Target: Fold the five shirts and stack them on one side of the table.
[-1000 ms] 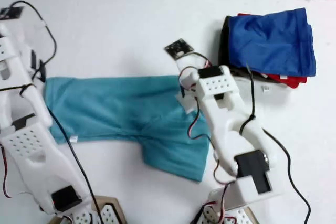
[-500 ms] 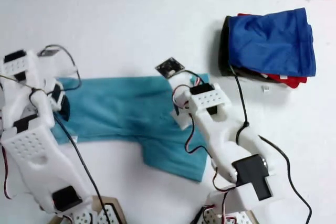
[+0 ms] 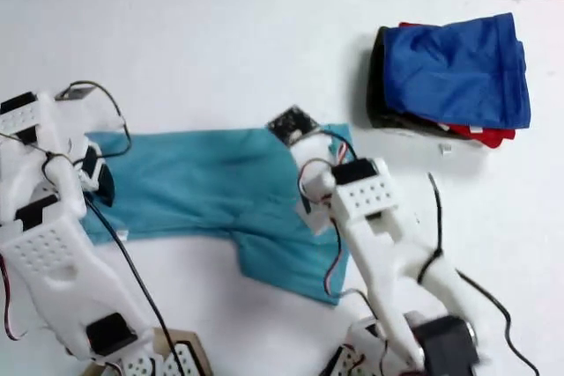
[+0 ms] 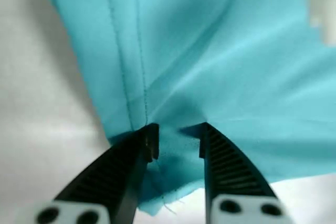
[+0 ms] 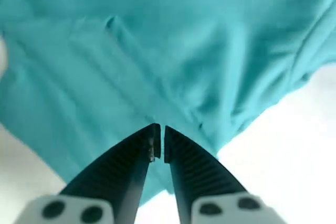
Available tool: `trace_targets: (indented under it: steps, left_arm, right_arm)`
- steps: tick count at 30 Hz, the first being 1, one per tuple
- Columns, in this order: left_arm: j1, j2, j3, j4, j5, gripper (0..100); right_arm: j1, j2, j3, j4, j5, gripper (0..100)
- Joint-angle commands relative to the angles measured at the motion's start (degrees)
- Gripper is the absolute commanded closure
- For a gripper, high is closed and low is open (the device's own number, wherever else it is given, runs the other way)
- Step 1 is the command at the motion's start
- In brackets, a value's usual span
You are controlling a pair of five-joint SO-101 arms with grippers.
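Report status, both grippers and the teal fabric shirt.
Left gripper open, straddling edge of teal fabric shirt. Right gripper nearly shut above it, empty. Folded stack, blue on top, sits apart.

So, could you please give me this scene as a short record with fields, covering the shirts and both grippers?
shirt in work: teal fabric shirt, lying partly folded on the white table
left gripper: open, fingers astride the shirt's hemmed end
right gripper: nearly shut, empty, above the shirt near its other end
stack: folded blue shirt on top, red shirt and a dark one beneath, apart from the teal one
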Motion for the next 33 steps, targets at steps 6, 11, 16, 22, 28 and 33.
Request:
trace_targets:
  steps: [6, 11, 16, 22, 28, 33]
  left_arm:
    - [-1.6, -12.0, 0.1, -0.7, -1.1, 84]
    - [-1.8, -17.9, 0.2, 2.4, -1.0, 84]
    - [-5.3, -19.8, 0.2, 5.5, -1.2, 84]
    - [-9.1, -21.9, 0.2, 5.7, -2.5, 84]
    - [-11.3, -21.9, 0.1, 5.8, -2.7, 84]
    - [-12.0, -21.9, 0.1, 5.8, -2.6, 84]
  right_arm:
    - [-7.8, -12.2, 9.2, 5.4, 7.6, 93.2]
    - [-15.3, -12.5, 9.6, 8.7, 8.2, 77.3]
    - [-27.1, -12.4, 11.8, 8.8, 8.2, 75.8]
    - [-28.4, -12.4, 18.1, 1.5, 8.2, 75.8]
    - [-28.4, -11.5, 18.7, 0.1, 8.2, 75.6]
    - [-28.4, -1.1, 18.8, -4.7, 8.3, 75.6]
